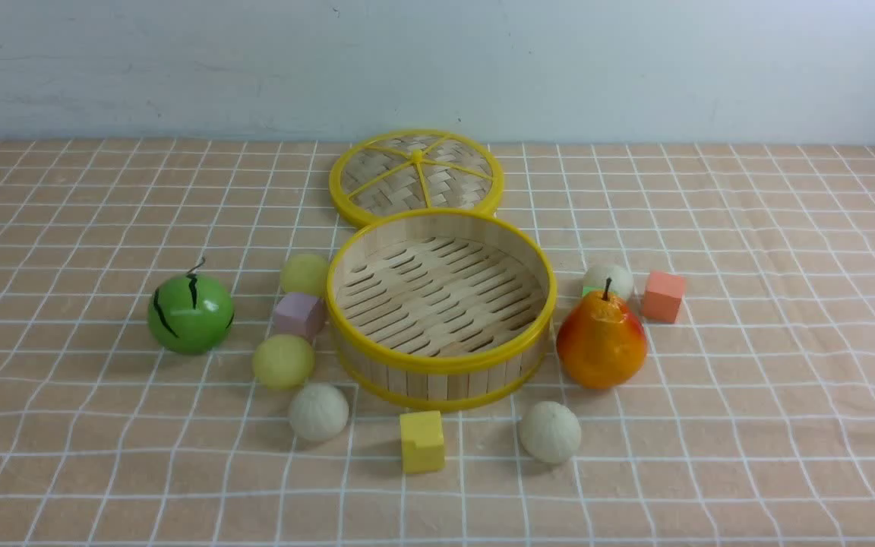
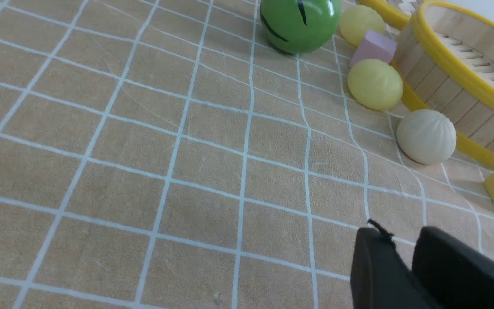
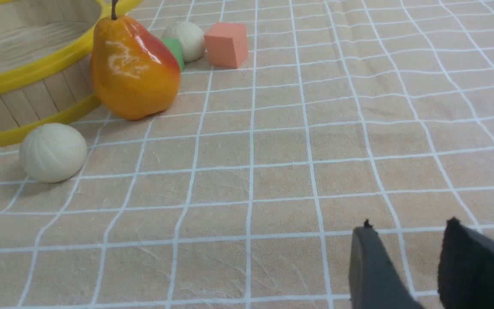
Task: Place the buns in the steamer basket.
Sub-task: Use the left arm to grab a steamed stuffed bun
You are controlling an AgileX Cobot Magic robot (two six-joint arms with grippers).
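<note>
Buns [image 1: 318, 411] on cloth [image 1: 749, 425] round steamer basket [image 1: 437, 382], L pincer [image 2: 403, 234] narrow gap, R pincer [image 3: 410, 227] wider, both empty

Steamer basket [image 1: 441, 380]: table [image 1: 749, 425] centre.
Lid [image 1: 416, 176]: basket's 12 o'clock, just behind.
Buns: bun [image 1: 304, 273] 10, bun [image 1: 283, 362] 8, bun [image 1: 318, 412] 7, bun [image 1: 550, 431] 5, bun [image 1: 616, 277] 2 o'clock.
Cubes: cube [image 1: 298, 315] 9, cube [image 1: 421, 441] 6, cube [image 1: 663, 296] 3 o'clock.
Pear [image 1: 601, 346]: 4 o'clock, before the 2 o'clock bun.
Ball [image 1: 191, 313]: 9 o'clock, beyond cube.
</note>
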